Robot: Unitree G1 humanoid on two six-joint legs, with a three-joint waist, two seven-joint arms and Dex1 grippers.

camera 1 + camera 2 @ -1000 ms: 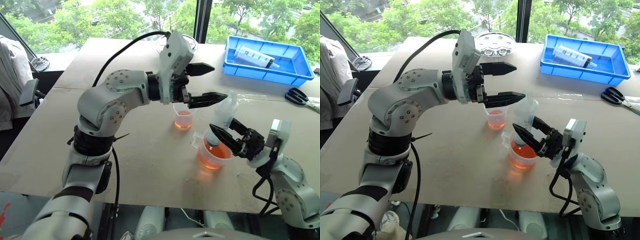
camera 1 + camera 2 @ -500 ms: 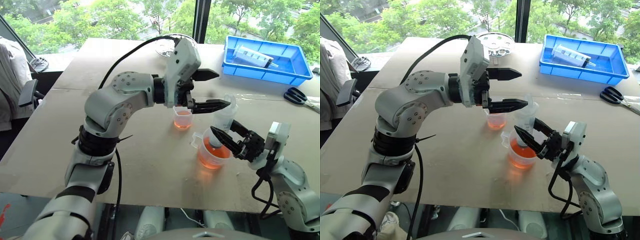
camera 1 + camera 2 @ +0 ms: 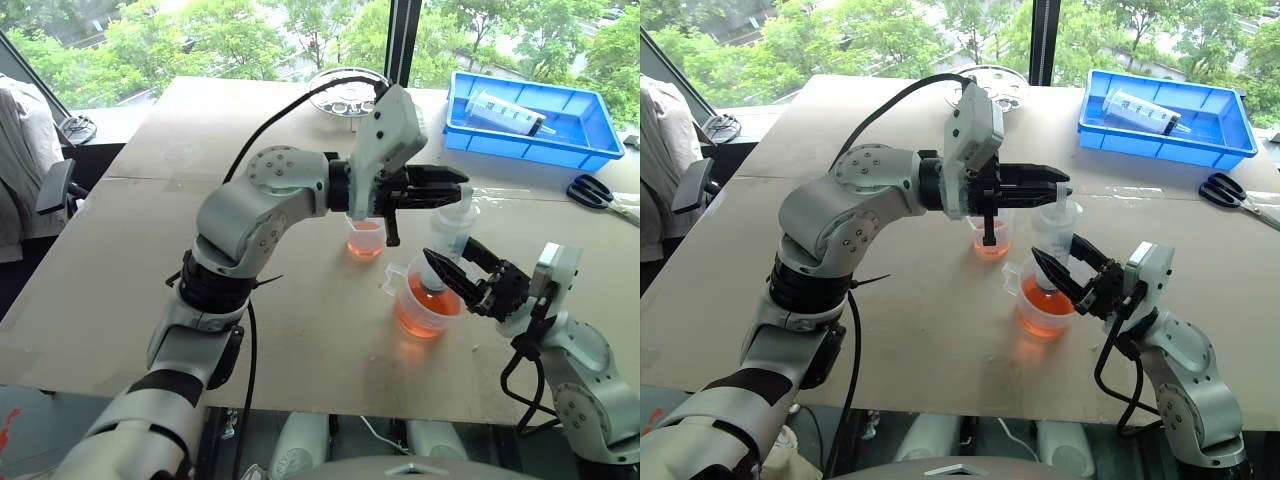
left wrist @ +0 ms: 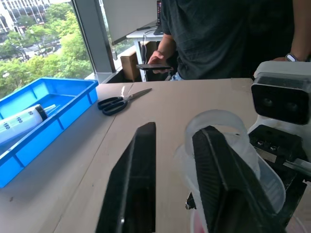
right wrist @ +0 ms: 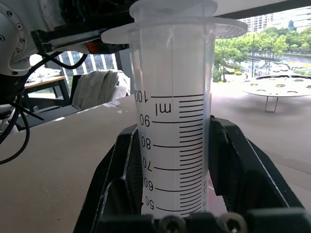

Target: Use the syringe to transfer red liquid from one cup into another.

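The syringe (image 3: 452, 225) stands upright with its nozzle down in the larger handled cup (image 3: 425, 310), which holds red liquid (image 3: 418, 318). My right gripper (image 3: 448, 255) is shut on the syringe barrel (image 5: 172, 145), high on the marked scale. My left gripper (image 3: 462, 180) points level across the top of the white plunger (image 4: 214, 124) and is nearly shut. Nothing shows between its fingers (image 4: 141, 179); one finger lies in front of the plunger's flange. The small handleless cup (image 3: 365, 238), with a little red liquid, stands just behind and left of the handled cup.
A blue tray (image 3: 590, 135) at the back right holds a syringe (image 3: 510, 110). Scissors (image 3: 600, 195) lie at the right edge. A round white dish (image 3: 340, 95) sits at the back. A person (image 4: 218, 39) holding a phone stands beyond the table's right side.
My left gripper slid right from over the small cup to the plunger's top and went from wide open to nearly shut. The right gripper and syringe stayed still.
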